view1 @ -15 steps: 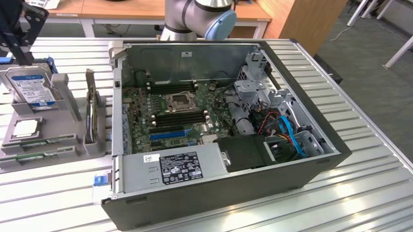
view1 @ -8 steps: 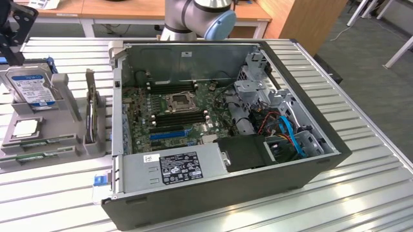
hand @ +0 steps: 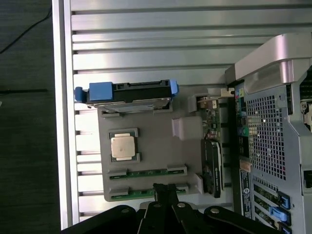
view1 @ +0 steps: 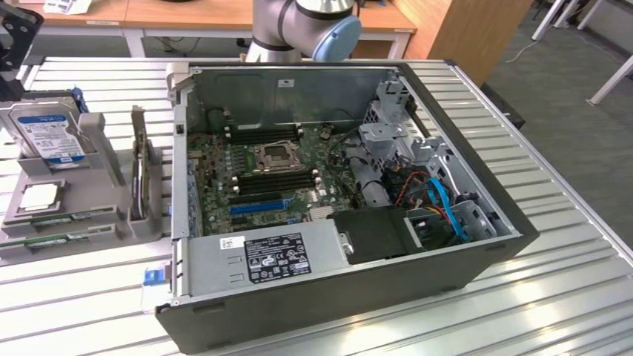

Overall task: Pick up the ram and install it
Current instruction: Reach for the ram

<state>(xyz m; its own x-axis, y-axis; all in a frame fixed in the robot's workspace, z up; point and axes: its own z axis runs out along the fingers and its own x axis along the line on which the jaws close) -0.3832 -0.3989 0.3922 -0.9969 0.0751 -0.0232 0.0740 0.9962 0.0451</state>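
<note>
Worktop (view1: 554, 297): slatted metal. It carries the open PC case (view1: 346, 315) and, beside it, a grey parts tray (hand: 161, 146). The memory slots (view1: 262, 133) on the board flank the CPU socket (view1: 274, 157). Their end latches are too small to tell if open or closed.

Ram (hand: 139, 193) stands on its long edge in the tray's outermost recess. A second stick (hand: 146, 172) stands parallel just beside it, between it and the loose CPU (hand: 122, 147). Grey tabs (hand: 118, 172) overlap the sticks' ends.

Handling, my read: light, stiff, thin board. Brittle if flexed, and the chips and contact edge shouldn't be pinched hard or scraped. Faces are smooth, so likely slippery. Best hold is across the two faces, by the upper edge, near mid-length, between the tabs. That keeps it level and off the contacts. The tabs probably mean it comes out upward rather than sideways.

Tool (hand: 165, 187): tips pressed together, gripping nothing, hanging directly over the ram.

Hidden: the tool covers a stretch of the ram toward one end. Can't make out the label, the notch, or which long edge has the contacts.
</note>
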